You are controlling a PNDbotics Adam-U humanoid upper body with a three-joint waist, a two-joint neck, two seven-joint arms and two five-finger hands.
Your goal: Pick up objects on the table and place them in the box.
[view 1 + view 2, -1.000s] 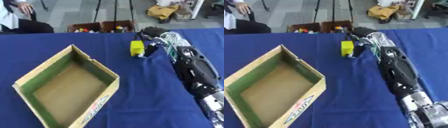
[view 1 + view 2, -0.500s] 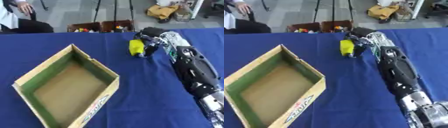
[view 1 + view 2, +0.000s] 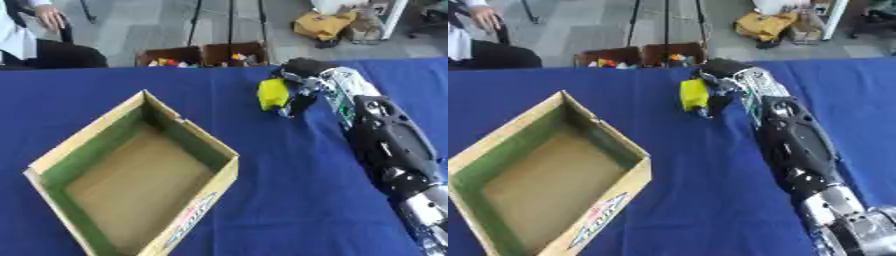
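Left eye view, item one: small yellow cube, material not discernible, clamped in the curled fingers of the black-and-silver right hand (image 3: 297, 91); held upright at the hand's left side, over the blue cloth, whether raised off it or resting on it cannot be told.

Item two: right hand as above, fingers and thumb closed round the yellow object; forearm (image 3: 385, 145) black with silver joints and a pale printed panel near the wrist, running from the lower right corner diagonally up to the hand.

Item three: open cardboard box with green-lined inner walls and brown floor (image 3: 131, 172), well apart from the hand, down and to its left; one corner turned toward the hand, red and blue print on the outer wall nearest the camera; nothing visible inside.

Item four: blue tablecloth (image 3: 289, 190), under hand, forearm and box alike, wrinkled slightly beside the hand.

Item five: two small brown cartons of mixed coloured items (image 3: 203, 55), on the grey floor past the table's far edge, beyond the hand and to its left.

Item six: yellow-brown bag or bundle (image 3: 322, 25), on the floor beyond the hand, further back.

Left hand: not shown in either view.
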